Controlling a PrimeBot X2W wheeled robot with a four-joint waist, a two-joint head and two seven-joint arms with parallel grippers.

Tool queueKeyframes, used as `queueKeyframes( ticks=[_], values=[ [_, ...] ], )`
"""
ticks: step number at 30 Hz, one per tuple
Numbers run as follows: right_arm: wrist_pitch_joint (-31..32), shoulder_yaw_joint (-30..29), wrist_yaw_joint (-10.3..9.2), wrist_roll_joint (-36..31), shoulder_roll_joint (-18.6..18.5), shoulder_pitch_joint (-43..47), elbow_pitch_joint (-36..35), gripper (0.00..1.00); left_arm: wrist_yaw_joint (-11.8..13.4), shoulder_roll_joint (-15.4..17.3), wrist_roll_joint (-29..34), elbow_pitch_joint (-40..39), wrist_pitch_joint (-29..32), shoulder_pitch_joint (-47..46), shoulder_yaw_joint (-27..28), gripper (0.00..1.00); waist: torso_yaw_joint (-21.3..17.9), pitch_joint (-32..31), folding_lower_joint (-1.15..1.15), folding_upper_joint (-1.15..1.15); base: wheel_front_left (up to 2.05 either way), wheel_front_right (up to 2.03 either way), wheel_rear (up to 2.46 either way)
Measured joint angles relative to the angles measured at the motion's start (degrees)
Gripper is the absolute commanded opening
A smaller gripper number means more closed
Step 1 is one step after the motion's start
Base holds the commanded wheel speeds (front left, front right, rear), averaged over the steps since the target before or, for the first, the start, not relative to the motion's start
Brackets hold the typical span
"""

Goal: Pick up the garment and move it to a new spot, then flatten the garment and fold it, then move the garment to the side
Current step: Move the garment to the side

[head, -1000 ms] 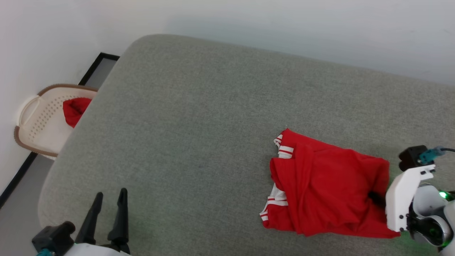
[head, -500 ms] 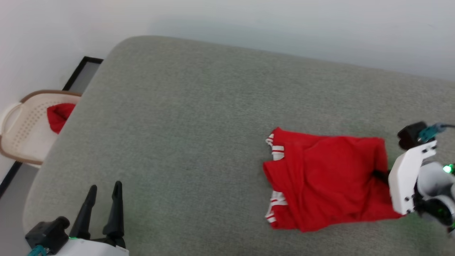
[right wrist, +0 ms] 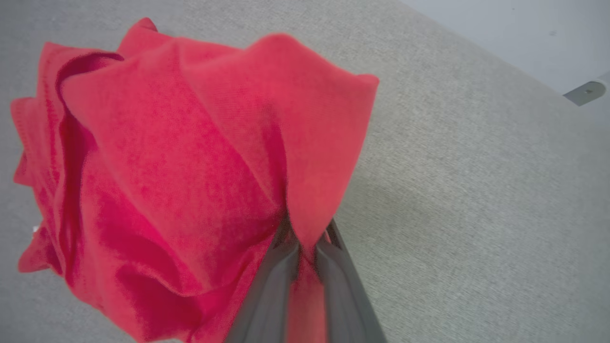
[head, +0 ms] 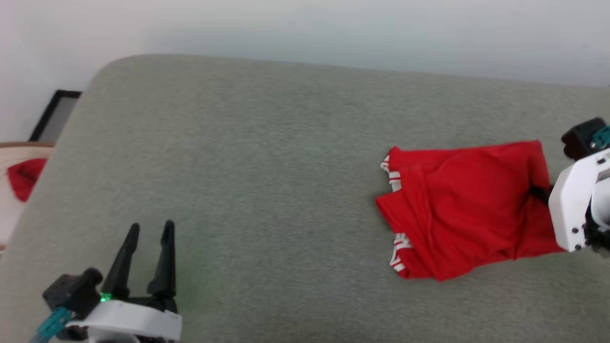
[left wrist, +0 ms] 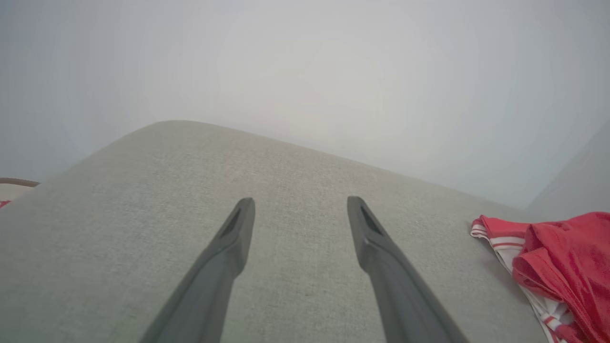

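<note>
The garment (head: pixel 462 205), a folded red jersey with red-and-white striped trim along its left edge, lies at the right of the grey cushion (head: pixel 267 181). My right gripper (head: pixel 541 193) is shut on the garment's right edge. In the right wrist view the red cloth (right wrist: pixel 190 181) bunches up from a fold pinched between the two fingers (right wrist: pixel 271 286), gripper (right wrist: pixel 305 238). My left gripper (head: pixel 150 228) stands open over bare cushion at the lower left, far from the garment. From the left wrist, the gripper (left wrist: pixel 300 205) points across the cushion, and the garment (left wrist: pixel 562 267) shows at the right edge.
A pale basket's rim (head: pixel 19 145) with a small plain red cloth (head: pixel 24 176) in it sits off the cushion's left end. A dark-framed floor strip (head: pixel 55 114) lies by the wall. The wall runs close behind the cushion's far edge.
The right gripper has shut on the garment's right edge and pulled it rightward and away from me, bunching the cloth. The head camera has turned, shifting the whole scene. The left gripper stays open.
</note>
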Motion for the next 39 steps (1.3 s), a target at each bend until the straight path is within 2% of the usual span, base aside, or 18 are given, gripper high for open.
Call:
queueKeyframes(
  ticks=[10,21,39],
  values=[
    [-3.59,2.69,0.0,-0.47,-2.71,-6.45,2.26,0.0,-0.05,1.94,-0.56,-0.25,0.0,-4.25,-4.02,1.0,-6.14,1.19,0.0,0.0,0.0,0.0,0.0],
    [-11.35,8.34,0.01,-1.33,-6.31,-14.61,7.45,0.0,-0.05,3.52,-0.96,-0.02,0.0,-8.47,-6.79,1.0,-12.53,3.98,0.0,0.0,0.0,0.0,0.0],
    [-23.51,16.61,0.03,-6.03,-11.34,-25.85,18.11,0.0,-0.07,5.99,-0.76,-0.18,0.0,-15.21,-9.56,1.0,-19.66,11.46,0.0,0.0,0.0,0.0,0.0]
  ],
)
